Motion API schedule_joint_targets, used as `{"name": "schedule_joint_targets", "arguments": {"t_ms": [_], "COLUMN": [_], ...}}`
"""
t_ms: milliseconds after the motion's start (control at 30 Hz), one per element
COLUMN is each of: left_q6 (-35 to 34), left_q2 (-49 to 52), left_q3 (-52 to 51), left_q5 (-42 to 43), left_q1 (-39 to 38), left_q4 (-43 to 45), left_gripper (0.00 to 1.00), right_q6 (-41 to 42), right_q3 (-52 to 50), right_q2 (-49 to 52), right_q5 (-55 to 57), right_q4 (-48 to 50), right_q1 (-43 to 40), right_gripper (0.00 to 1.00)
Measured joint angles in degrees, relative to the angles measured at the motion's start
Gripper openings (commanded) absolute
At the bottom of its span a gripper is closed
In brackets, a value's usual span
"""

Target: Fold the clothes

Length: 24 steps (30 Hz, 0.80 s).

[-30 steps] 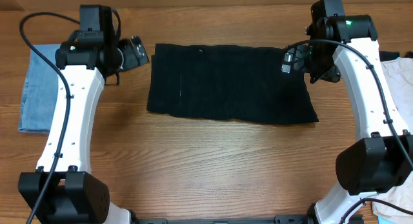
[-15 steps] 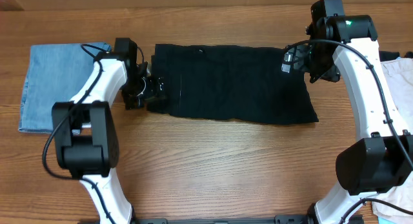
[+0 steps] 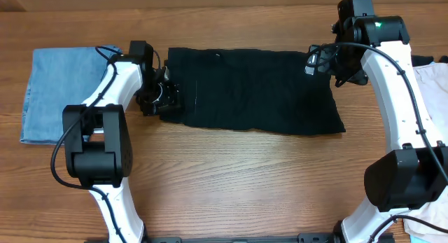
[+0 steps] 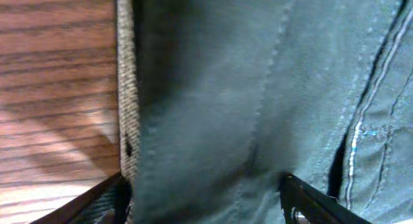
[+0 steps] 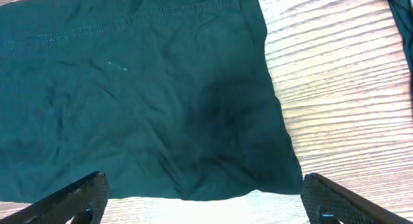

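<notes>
Cloth is what sits under both of my wrists: the black garment [image 3: 252, 89] lies spread flat on the far half of the table [image 3: 231, 180], its long axis running from my left to my right. Its far edge is straight, while the near right corner flares outward a little. The fabric is matte and limp, with soft wrinkles and a stitched hem along the far edge. At its left end I see seams and a pale woven band [image 4: 127, 88] bordering the bare wood.

My left gripper [image 4: 206, 197] is low over that left end, jaws apart, one fingertip at the band and the other further in over the cloth. I cannot tell whether they are pressing on the fabric; nothing is pinched between them.

My right gripper [image 5: 205, 193] hangs above the right end, jaws spread wide and holding nothing.

The light-blue denim piece [image 3: 56, 89] lies folded at my far left, long axis running near to far, apart from the black garment. The beige piece [image 3: 430, 82] shows at the right edge.
</notes>
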Motion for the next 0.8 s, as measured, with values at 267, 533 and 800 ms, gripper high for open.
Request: {"name": "schedule_joint_targets", "arguments": {"t_ms": [267,533,800], "left_q6": [0.3,0.4,0.4], "left_q2": [0.9,1.9,4.7], "left_q3": [0.0,1.7,12.7], "left_q5": [0.8,2.0,1.1], "left_q1": [-0.9,-0.9,-1.7], "left_q4": [0.6,-1.5,-12.1], "left_gripper": [0.13,0.04,0.04], "right_q6": [0.0,0.0,0.3], "right_q3": [0.0,0.0,0.0], "right_q2": [0.0,0.0,0.0], "right_q5": [0.0,-2.0,-18.8], "right_q4": [0.0,0.7,1.8], "right_q1": [0.0,0.0,2.6], "right_gripper": [1.00,1.00,0.04]}}
